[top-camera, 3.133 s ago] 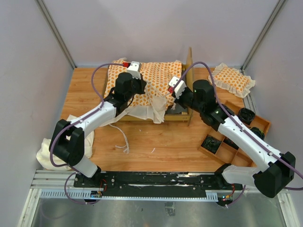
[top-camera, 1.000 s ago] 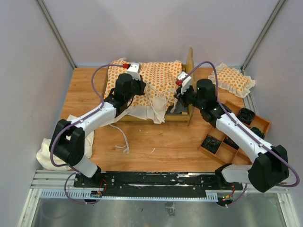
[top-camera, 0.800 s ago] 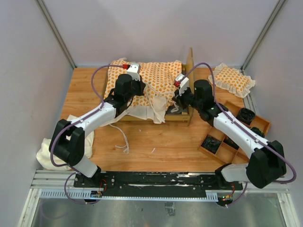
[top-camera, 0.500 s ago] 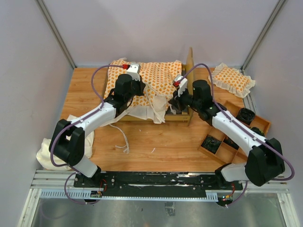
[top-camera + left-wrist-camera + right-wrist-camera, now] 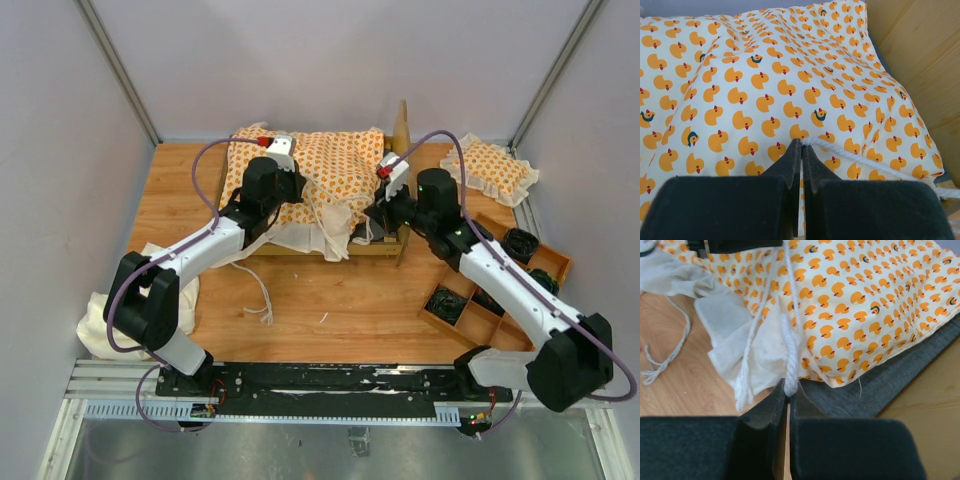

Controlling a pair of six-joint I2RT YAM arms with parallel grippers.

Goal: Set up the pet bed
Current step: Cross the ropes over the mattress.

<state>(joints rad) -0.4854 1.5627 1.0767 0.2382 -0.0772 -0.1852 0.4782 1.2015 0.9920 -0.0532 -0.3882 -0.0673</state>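
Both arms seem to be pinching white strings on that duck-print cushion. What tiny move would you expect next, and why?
Likely the right end effector, shut on a tie string, should tug it toward the headboard: the cushion corner sits bunched, leaving grey base bare there. The left end effector pins a second string.

One frame (image 5: 402,120), one cushion (image 5: 340,175), one pillow (image 5: 490,167), perhaps one cloth (image 5: 90,328).
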